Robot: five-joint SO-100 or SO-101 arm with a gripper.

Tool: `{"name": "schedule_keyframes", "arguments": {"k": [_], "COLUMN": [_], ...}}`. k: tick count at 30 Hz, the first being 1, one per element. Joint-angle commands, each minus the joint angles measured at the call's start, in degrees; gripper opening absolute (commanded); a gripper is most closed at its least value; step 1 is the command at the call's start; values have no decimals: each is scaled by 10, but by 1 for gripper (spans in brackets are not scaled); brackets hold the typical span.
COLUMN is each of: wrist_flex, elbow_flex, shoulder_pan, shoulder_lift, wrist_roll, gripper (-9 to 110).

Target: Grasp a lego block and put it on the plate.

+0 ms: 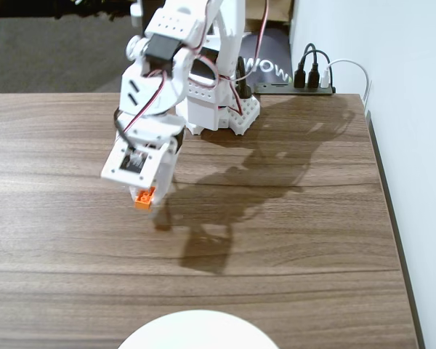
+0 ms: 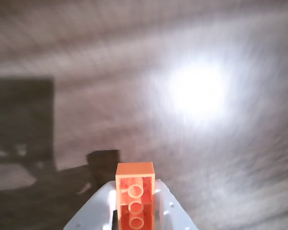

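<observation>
A small orange lego block [image 1: 144, 197] hangs above the wooden table, held between the white fingers of my gripper [image 1: 147, 195], which is shut on it. In the wrist view the lego block [image 2: 135, 194] shows its hollow underside with round tubes, clamped in the gripper [image 2: 134, 206] at the bottom edge. The white plate [image 1: 198, 331] lies at the near edge of the table in the fixed view, partly cut off, some way below and right of the gripper. The plate does not show in the wrist view.
The arm's white base [image 1: 221, 102] stands at the back of the wooden table [image 1: 305, 240]. A black power strip with plugs [image 1: 305, 83] lies at the back right. The table's right edge runs along a white wall [image 1: 414, 145]. The arm's shadow falls mid-table.
</observation>
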Motion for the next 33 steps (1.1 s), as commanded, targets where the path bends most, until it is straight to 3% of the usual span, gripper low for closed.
{"name": "schedule_keyframes", "arguments": {"k": [1, 16, 33], "wrist_flex": [-8, -150, -209], "elbow_flex": [-40, -76, -240], "shoulder_pan": [-27, -93, -141], "shoulder_lift": [39, 40, -159], "wrist_roll": [21, 75, 119], "gripper": [7, 6, 6]}}
